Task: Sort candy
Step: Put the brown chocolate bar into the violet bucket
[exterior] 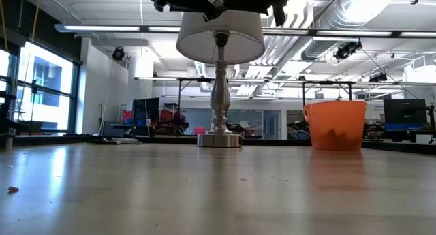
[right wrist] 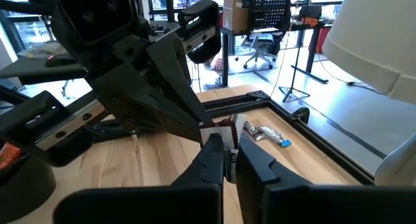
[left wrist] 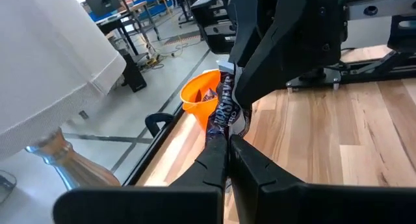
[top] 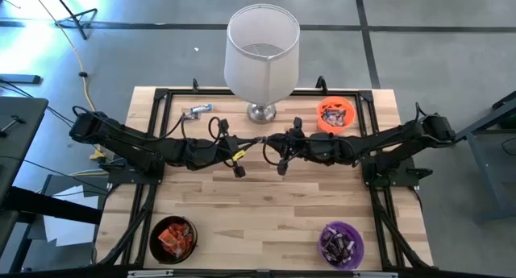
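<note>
One dark-wrapped candy (left wrist: 225, 108) hangs in the air over the table's middle, between my two grippers, which meet tip to tip. My left gripper (top: 260, 141) comes in level from the left and is shut on the candy. My right gripper (top: 272, 139) comes in level from the right and is shut on it too. The candy's far end is hidden behind the right fingers in the left wrist view. A silvery blue-white candy (right wrist: 265, 134) lies flat on the table near its far left. My left gripper pinches the candy's near end (left wrist: 223, 128) between its two fingertips, coming level from the table's left. The candy stands out past the fingertips, lifted clear of the table. My right gripper pinches the candy's other end (right wrist: 225, 126) between its fingertips, level from the table's right. Only a small dark piece shows above the fingers.
A lamp (top: 260, 52) stands at the far middle, right behind the grippers. An orange bowl (top: 335, 115) sits far right, a black bowl (top: 172, 238) with orange-red candy near left, and a purple bowl (top: 342, 244) with dark candy near right. A black frame (top: 161, 97) edges the table.
</note>
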